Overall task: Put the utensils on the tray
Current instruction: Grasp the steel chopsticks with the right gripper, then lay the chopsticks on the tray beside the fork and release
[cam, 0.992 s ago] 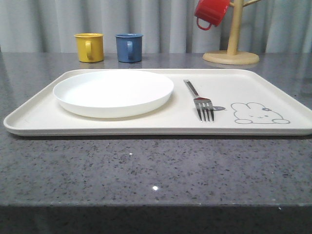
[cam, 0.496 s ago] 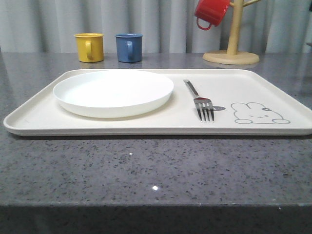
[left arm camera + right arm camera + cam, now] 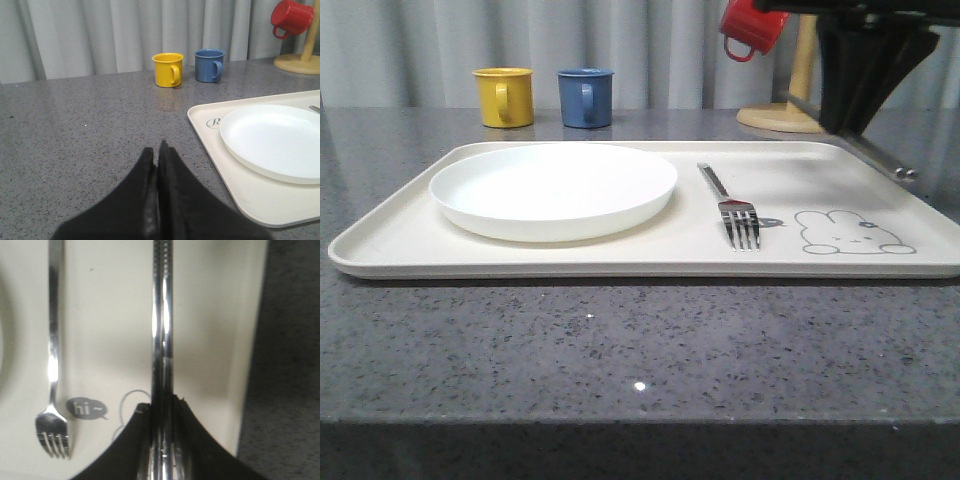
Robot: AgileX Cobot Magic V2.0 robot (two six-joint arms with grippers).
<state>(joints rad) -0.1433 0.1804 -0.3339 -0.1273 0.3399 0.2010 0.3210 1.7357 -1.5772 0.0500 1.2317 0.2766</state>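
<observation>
Already lying flat on the cream tray (image 3: 410, 240), the four-tined fork (image 3: 729, 207) rests just right of the round white plate (image 3: 552, 188), its tines toward the near rim and close to the grey "hi~" bubble (image 3: 86, 409). A pair of flat silver chopsticks (image 3: 162, 325) is pinched side by side between the closed fingers of the right gripper (image 3: 162, 412); in the right wrist view they run straight out over the tray's right part, between the fork and the tray's right rim. From the front, the right gripper (image 3: 860, 75) hangs above the tray's far right corner, and the chopsticks (image 3: 875, 158) slant down from it toward the right edge, their tips raised off the surface as far as can be judged. The rabbit drawing (image 3: 852, 233) lies in the near right part of the tray, just right of the fork's tines. The left gripper (image 3: 156, 165) hovers well above the bare grey countertop (image 3: 75, 125) left of the tray, its black fingers pressed together on nothing. Beyond the tray stand a yellow mug (image 3: 504, 96) and a blue mug (image 3: 585, 97) side by side, and a red mug (image 3: 750, 25) hangs on a wooden mug tree (image 3: 782, 110) at the far right.
</observation>
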